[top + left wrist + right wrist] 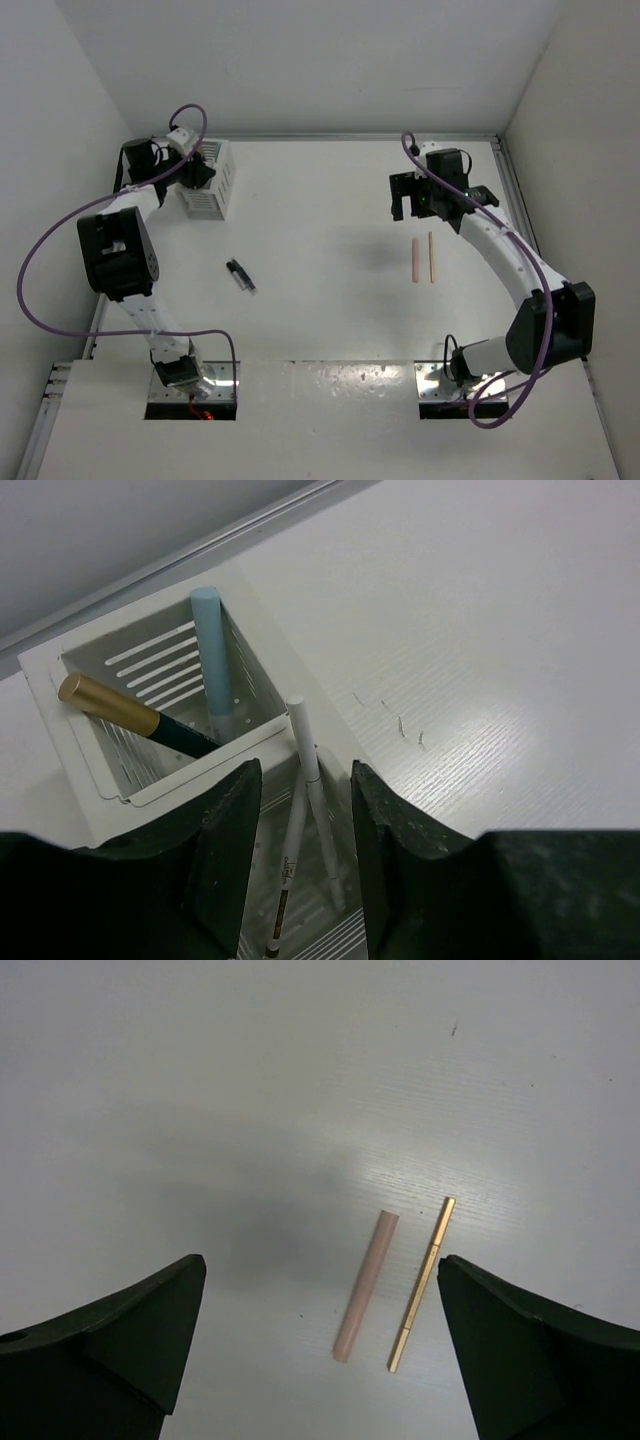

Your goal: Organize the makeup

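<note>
Three pieces lay loose in the top view: black tube (240,276) left-centre, pink stick (415,260) and gold stick (432,257) right. Left wrist, drop-off step: left gripper (303,780), spread, straddled a white pencil (302,735) in the slotted box (45,695). Right wrist: right gripper (320,1265) gaped above the pair; pinching one seemed next.

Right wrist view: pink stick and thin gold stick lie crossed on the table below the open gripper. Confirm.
Not crossed: the right wrist view shows the pink stick and thin gold stick lying side by side, apart, on the table below the open right gripper.
</note>
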Tool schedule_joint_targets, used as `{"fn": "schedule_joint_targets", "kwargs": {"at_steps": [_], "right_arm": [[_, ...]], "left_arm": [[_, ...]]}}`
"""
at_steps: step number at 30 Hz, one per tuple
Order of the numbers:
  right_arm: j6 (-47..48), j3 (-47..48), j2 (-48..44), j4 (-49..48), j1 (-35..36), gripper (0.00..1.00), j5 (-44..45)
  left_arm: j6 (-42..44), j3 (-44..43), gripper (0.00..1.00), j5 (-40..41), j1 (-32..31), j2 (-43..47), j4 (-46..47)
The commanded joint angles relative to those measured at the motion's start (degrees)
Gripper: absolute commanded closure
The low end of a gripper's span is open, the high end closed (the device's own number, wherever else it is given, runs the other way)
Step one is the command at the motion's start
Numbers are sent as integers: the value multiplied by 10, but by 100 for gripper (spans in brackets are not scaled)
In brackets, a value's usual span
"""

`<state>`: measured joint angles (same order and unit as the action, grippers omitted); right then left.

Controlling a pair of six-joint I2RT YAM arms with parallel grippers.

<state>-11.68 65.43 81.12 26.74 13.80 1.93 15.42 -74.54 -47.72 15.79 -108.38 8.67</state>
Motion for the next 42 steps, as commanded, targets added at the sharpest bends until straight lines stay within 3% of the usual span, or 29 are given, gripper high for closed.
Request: {"fn": "schedule_joint_targets", "kwargs": {"at_steps": [1,6,8,10,12,13,16,18,23,29,34,36,40,42], "right_arm": [[56,22,-7,33,11,0,51],[72,-32,-42,-13,-2,0,0],[59,-95,-66,-66,-35,0,-100],[34,-131,-77,-104,-53,24,-141],[30,-151,-81,-91,-62,49,-131],[32,-154,-74,-82,-62,59,-85],[39,-125,-25,-9,-65,47,-6],[25,-105,17,39,-78,45,6],[5,-101,109,61,-102,47,10],[2,-96,168,54,-111,47,54],[3,-77,207,67,-114,60,25],[1,-85,215,64,-115,69,27],[-8,-86,233,72,-132,97,25],[-7,-88,228,70,-135,100,24]], "left_arm": [[43,-28,53,-11,10,36,-54],[48,-60,53,46,10,73,-92],[53,-86,53,62,10,92,-116],[53,-107,53,83,10,105,-137],[53,-137,53,90,10,125,-167],[53,-144,52,90,15,134,-173],[44,-156,46,84,22,174,-185],[10,-172,39,66,38,192,-207],[-55,-156,35,13,60,235,-229],[-37,-131,35,20,65,261,-280],[0,-125,37,39,59,272,-318],[6,-125,37,48,54,272,-324],[11,-125,39,54,43,272,-329],[17,-125,40,54,38,272,-335]]}}
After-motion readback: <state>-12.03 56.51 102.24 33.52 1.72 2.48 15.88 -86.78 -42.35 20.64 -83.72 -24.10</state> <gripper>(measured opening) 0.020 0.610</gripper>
